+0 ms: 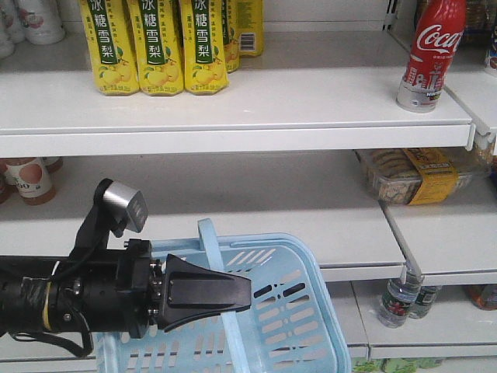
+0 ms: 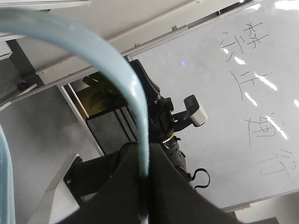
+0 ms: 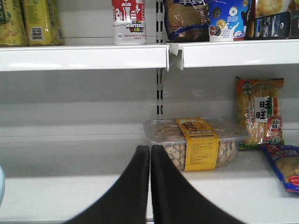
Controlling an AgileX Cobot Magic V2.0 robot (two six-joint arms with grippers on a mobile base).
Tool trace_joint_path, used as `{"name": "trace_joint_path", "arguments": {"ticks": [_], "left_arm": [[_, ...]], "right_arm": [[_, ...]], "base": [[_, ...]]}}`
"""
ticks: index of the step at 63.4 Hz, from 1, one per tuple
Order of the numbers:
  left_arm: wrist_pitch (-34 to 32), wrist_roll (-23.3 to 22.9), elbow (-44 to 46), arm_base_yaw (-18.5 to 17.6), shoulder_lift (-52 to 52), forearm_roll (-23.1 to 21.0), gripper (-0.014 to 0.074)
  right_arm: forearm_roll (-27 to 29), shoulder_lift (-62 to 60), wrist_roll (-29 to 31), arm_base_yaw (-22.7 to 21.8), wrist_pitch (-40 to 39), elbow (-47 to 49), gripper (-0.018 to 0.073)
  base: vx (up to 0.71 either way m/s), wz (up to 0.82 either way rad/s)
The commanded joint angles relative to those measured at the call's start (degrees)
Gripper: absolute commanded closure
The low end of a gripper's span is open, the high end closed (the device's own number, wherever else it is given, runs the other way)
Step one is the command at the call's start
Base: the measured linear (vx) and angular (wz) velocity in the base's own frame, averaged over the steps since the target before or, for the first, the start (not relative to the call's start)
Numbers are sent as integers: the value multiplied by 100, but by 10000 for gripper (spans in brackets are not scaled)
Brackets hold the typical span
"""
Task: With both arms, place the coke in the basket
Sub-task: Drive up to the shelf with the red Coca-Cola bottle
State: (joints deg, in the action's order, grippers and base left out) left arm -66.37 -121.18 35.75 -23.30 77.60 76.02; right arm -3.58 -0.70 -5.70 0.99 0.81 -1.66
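The coke [image 1: 431, 54], a slim red can with white script, stands upright at the right end of the upper shelf. Its lower part shows at the top of the right wrist view [image 3: 128, 21]. The light blue basket [image 1: 303, 256] hangs low in front of the shelves. My left gripper [image 2: 145, 156] is shut on the basket's hoop handle [image 2: 107, 60]; this gripper shows in the front view. My right gripper [image 1: 247, 291] is shut and holds nothing. It is outside the front view, below the can. In its own view the fingertips [image 3: 150, 149] point at the middle shelf.
Yellow drink cartons [image 1: 155, 47] stand on the upper shelf to the left. A clear biscuit box [image 3: 196, 142] with a yellow band lies on the middle shelf, with snack bags [image 3: 259, 112] to its right. Water bottles [image 1: 400, 299] stand on the lowest shelf.
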Motion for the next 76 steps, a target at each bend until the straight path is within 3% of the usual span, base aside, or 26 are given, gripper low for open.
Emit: {"name": "trace_joint_path", "arguments": {"ticks": [1, 76], "left_arm": [[-1256, -5, 142, -43, -177, -444, 603], [-1256, -5, 142, -43, -177, -444, 603]], "right_arm": [[-58, -84, 10, -14, -447, -80, 564], [-58, -84, 10, -14, -431, -80, 564]], "base": [[2, 0], [3, 0]]}}
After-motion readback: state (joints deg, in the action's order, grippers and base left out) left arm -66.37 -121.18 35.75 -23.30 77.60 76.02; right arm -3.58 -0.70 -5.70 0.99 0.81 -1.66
